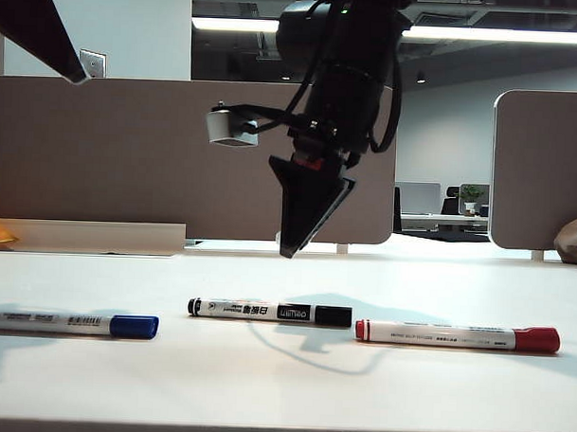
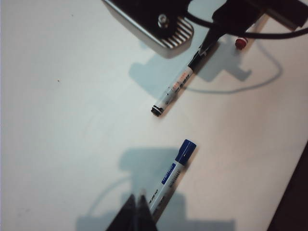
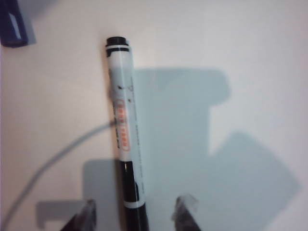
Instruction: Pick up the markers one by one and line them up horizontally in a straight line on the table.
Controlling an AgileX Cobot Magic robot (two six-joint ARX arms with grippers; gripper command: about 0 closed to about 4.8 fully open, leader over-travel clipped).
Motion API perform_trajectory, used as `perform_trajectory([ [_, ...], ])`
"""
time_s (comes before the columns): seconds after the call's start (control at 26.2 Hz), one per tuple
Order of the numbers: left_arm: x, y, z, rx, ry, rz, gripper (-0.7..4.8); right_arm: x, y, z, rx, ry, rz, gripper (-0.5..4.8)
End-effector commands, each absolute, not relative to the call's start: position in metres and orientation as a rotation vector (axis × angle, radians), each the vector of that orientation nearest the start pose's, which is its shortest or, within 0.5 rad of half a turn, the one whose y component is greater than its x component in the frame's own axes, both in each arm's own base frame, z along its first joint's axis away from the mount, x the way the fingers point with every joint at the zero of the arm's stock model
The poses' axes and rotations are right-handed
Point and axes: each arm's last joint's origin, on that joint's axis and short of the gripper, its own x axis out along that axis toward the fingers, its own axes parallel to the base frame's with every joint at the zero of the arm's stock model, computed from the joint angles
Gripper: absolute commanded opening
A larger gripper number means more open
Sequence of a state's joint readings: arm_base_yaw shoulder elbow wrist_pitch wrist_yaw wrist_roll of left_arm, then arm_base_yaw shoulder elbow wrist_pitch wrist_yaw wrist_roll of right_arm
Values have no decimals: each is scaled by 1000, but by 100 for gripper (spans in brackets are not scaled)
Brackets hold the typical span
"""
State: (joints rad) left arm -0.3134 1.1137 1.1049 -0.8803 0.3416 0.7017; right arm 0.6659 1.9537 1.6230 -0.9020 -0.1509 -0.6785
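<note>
White barrels run crosswise along the table's [image 1: 283, 386] front edge. The blue-capped marker [image 1: 71, 323] lies toward the front left corner, cap pointing to the middle. The black-capped marker [image 1: 270, 311] lies at mid-table, a little farther back, cap toward the right. The red-capped marker [image 1: 458, 336] lies right of it, its large cap toward the right edge.

The right gripper [image 3: 137, 214] hangs above the black-capped marker, its fingers spread either side of the capped end, not touching it. The left gripper [image 2: 137, 214] hovers over the blue-capped marker's tail, fingers pressed together, holding nothing.

Grey-brown divider panels [image 1: 101, 153] stand behind the smooth worktop, with ceiling strip lights [image 1: 484, 34] beyond.
</note>
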Motion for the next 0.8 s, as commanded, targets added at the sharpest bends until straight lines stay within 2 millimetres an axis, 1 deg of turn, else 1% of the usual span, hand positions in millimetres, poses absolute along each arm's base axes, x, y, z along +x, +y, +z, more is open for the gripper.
perform_trajectory([
  [0.04,190,-72,329,609,634,-902,-6,313,258,225,-889,969,1139,216],
  [0.23,185,-70,330,606,639,-903,-6,311,267,210,-894,1001,1173,215],
  [0.38,184,-70,329,604,653,-906,-6,310,272,202,-889,1012,1193,211],
  [0.69,182,-69,329,603,669,-910,-6,314,274,193,-887,1026,1191,210],
  [0.8,182,-69,329,603,667,-910,-6,312,275,193,-856,1041,1195,210],
])
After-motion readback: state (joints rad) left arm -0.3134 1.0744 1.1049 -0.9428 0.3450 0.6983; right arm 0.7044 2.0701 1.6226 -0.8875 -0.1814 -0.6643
